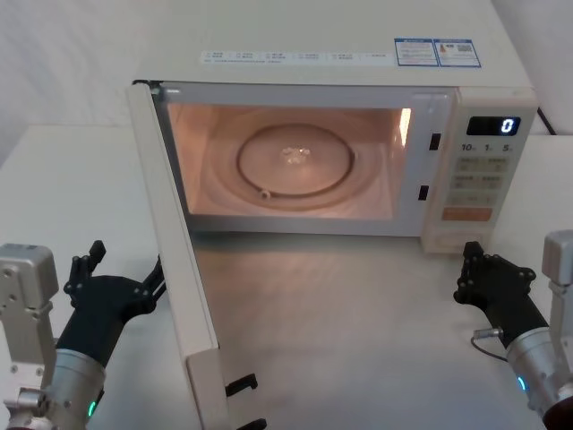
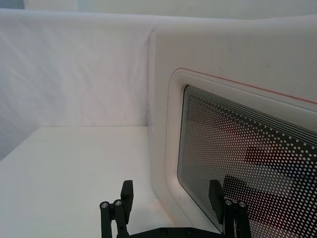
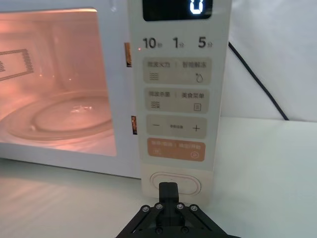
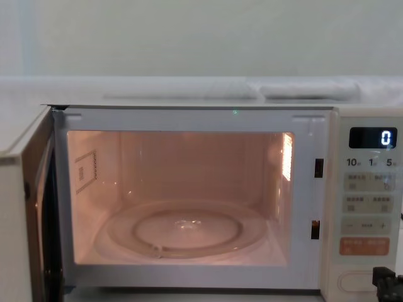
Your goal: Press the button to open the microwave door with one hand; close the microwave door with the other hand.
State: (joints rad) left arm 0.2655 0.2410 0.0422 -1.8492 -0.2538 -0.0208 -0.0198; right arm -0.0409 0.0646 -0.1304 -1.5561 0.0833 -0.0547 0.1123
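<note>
The cream microwave (image 1: 358, 72) stands at the back of the table, its cavity lit and its display reading "0". The microwave door (image 1: 175, 260) is swung wide open toward me on the left. My left gripper (image 1: 125, 269) is open beside the door's outer face; in the left wrist view its fingers (image 2: 127, 193) point at the dotted window (image 2: 247, 158). At the foot of the keypad strip, my right gripper (image 3: 168, 191) is shut, its tip just in front of the wide cream button (image 3: 190, 183). I cannot tell whether it touches. The chest view has this gripper (image 4: 385, 278) beside the button (image 4: 356, 281).
A glass turntable (image 1: 295, 161) lies inside the cavity. An orange key (image 3: 176, 148) sits just above the button. A black cable (image 3: 257, 84) runs behind the oven on the right. White table (image 1: 358, 331) stretches between the open door and my right arm.
</note>
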